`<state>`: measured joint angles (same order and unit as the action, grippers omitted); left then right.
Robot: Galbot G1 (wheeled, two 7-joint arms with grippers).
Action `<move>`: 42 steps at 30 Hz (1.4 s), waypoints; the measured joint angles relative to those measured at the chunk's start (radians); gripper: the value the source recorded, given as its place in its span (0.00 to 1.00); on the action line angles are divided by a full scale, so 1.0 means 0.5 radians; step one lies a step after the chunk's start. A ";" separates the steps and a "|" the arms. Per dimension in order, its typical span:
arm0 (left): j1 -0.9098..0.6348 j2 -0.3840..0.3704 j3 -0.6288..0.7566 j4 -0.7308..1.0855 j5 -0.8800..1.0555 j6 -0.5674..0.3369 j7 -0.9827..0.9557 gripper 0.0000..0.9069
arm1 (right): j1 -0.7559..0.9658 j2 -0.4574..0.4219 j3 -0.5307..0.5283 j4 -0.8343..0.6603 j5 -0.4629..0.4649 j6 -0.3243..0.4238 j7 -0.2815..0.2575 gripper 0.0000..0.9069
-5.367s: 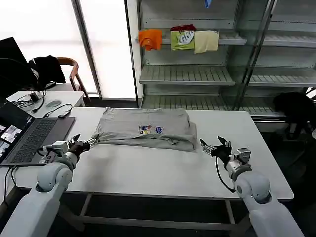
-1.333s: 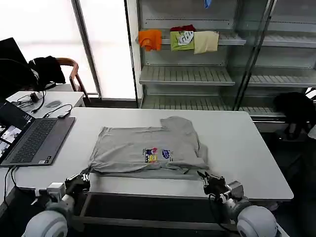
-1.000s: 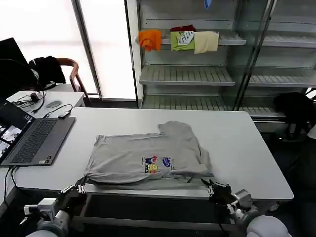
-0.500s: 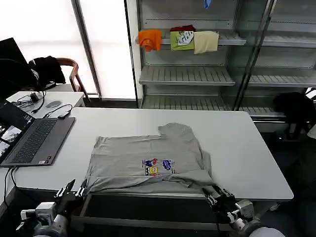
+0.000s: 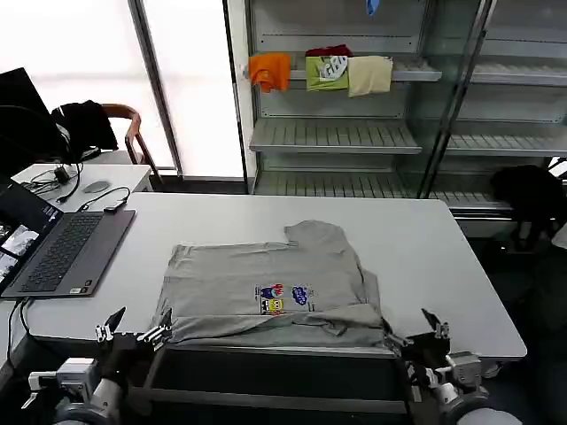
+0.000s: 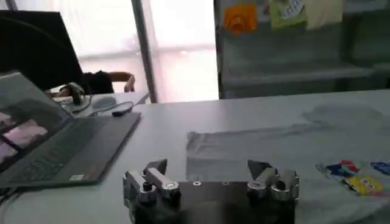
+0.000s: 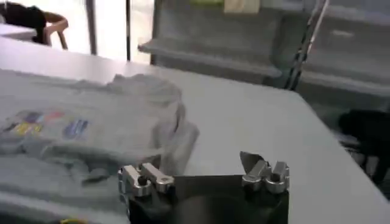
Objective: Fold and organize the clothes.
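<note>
The clothes here are one light grey T-shirt [image 5: 266, 283] with a small colourful chest print [image 5: 285, 298]. It lies roughly flat on the white table [image 5: 443, 266], its front hem right at the near edge and a rumpled lump at its far right. My left gripper [image 5: 133, 335] hovers open just off the hem's left corner, with nothing between its fingers. Off the right corner my right gripper [image 5: 418, 331] is also open and empty. The left wrist view has the left gripper [image 6: 207, 168] facing the T-shirt [image 6: 268, 146]. The right wrist view has the right gripper [image 7: 198, 167] before the T-shirt [image 7: 91, 122].
An open laptop [image 5: 62, 248] sits on the table's left end, also in the left wrist view [image 6: 55, 152]. Behind the table stand metal shelves [image 5: 337, 133] with orange, green and cream garments [image 5: 319, 71]. A side table and chair stand at back left, a black bag [image 5: 532, 190] at right.
The T-shirt was dragged from the table's back to its near edge. Both grippers have since let go of the hem corners, opened wide and shifted slightly outward.
</note>
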<state>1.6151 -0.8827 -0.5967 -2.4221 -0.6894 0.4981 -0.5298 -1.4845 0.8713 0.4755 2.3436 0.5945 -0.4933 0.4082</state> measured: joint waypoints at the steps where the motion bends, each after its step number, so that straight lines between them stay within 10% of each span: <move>1: -0.031 0.008 -0.005 0.007 -0.001 -0.010 0.018 1.00 | 0.037 0.000 0.001 -0.005 0.001 0.012 -0.028 1.00; 20: -0.891 0.014 0.149 0.809 -0.098 -0.127 0.583 1.00 | 1.395 0.288 -0.588 -1.050 -0.016 0.089 -0.566 1.00; 42: -1.725 -0.090 0.602 1.814 -0.038 0.046 0.858 1.00 | 2.331 0.798 -0.970 -2.563 -0.284 -0.038 -0.866 1.00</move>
<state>0.7526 -0.9280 -0.2957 -1.5153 -0.7084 0.5209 -0.1006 -0.3191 1.2703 -0.0093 1.0620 0.4525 -0.5125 -0.0249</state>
